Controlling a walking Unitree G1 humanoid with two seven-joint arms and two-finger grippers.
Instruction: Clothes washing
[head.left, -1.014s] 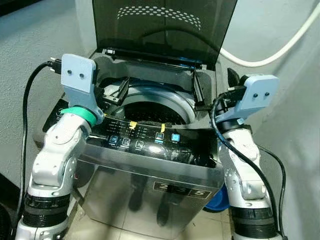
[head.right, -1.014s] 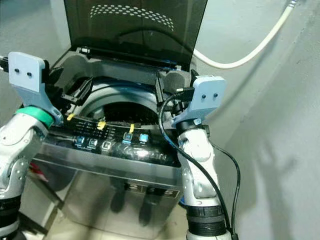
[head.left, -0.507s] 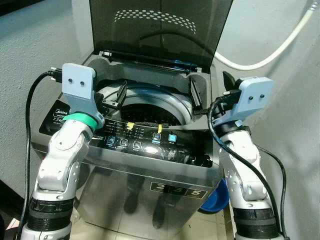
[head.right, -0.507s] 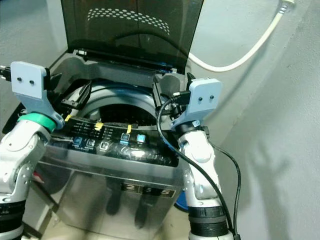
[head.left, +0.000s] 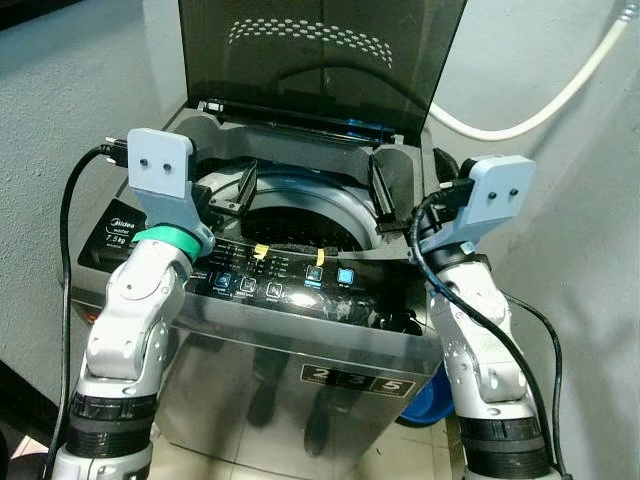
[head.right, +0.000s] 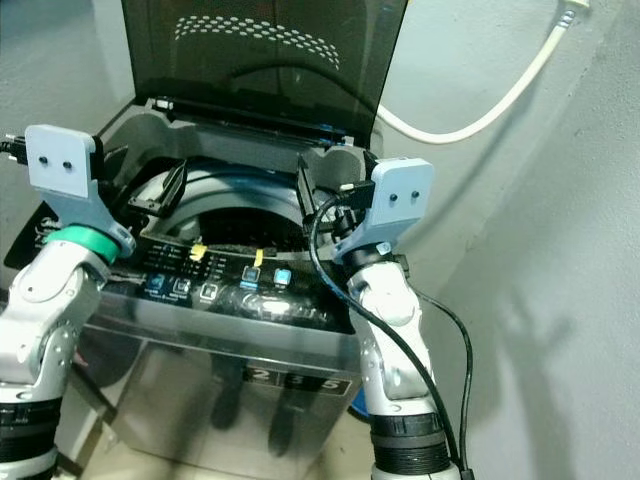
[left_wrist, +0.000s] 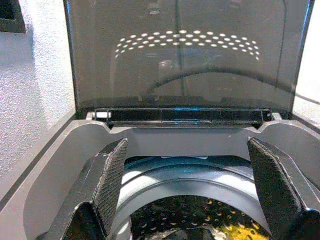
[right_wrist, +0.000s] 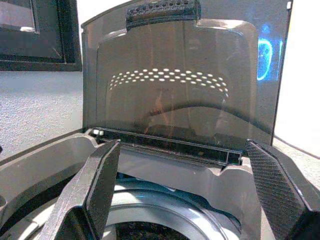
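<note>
With its dark lid (head.left: 320, 60) standing upright, the washing machine (head.left: 300, 300) sits directly before the robot, its drum (head.left: 300, 215) exposed. The left gripper (left_wrist: 187, 185) hovers over the drum's left rim, fingers spread wide. The right gripper (right_wrist: 185, 195) hangs over the right rim, likewise spread. Something dark lies inside the drum, possibly clothing, though it is too dim to tell.

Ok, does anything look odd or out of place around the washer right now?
Nothing stands out. The washing machine stands with its lid raised upright, and both open claws, left claw and right claw, hover over the drum opening.
</note>
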